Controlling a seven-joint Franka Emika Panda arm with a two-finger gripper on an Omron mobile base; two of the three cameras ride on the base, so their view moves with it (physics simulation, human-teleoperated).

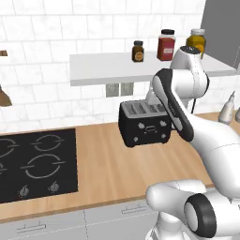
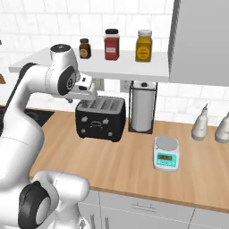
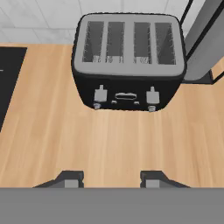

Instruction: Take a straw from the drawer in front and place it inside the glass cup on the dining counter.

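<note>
- Far to the left of the fingers lies the black hob (image 1: 35, 164), set flat into the wood counter (image 1: 108, 173); in the hand view its dark edge (image 3: 8, 83) shows at the left border.
- The gripper (image 3: 112, 178) hangs over bare wood, its two dark fingertips (image 3: 70, 178) spread apart with nothing between them.
- Straight ahead of the fingertips, on the far side of a strip of bare counter (image 3: 113, 144), stands a black four-slot toaster (image 3: 127, 61) with a grey top, its two levers and knobs facing the gripper. It does not touch the fingers.
- Above the toaster, a white shelf (image 2: 112, 67) on the tiled wall carries three jars: a small dark one (image 2: 84, 48), a red one (image 2: 112, 44) and a yellow one (image 2: 143, 45).
- Ahead and to the right of the fingers, just beside the toaster, a paper towel roll (image 2: 143, 106) stands upright in a black wire holder.
- Further right, a small kitchen scale (image 2: 166, 154) sits on the counter, nearer the front edge than the toaster.
- Furthest right, two pale bottles (image 2: 200, 123) stand near the wall.
- Below the counter edge run light grey drawer fronts (image 2: 147, 208) with slim bar handles, all closed; which one is the drawer of the task I cannot tell.
</note>
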